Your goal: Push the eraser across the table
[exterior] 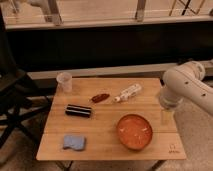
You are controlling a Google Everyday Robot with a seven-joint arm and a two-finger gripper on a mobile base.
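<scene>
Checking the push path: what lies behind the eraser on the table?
Behind the eraser, to its right, lies a dark-red oblong thing; to its left stands a clear cup. Nothing covers them; the end effector hangs at the table's right edge, its arm covering part of that edge.

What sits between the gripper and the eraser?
Camera view: the gripper hangs at the right edge of the table. Bare wood runs from it to the eraser, passing between the orange bowl and the lying bottle.

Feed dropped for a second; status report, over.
Gripper open, at right edge of table. Eraser left of centre, untouched. Orange bowl partly between them.
</scene>
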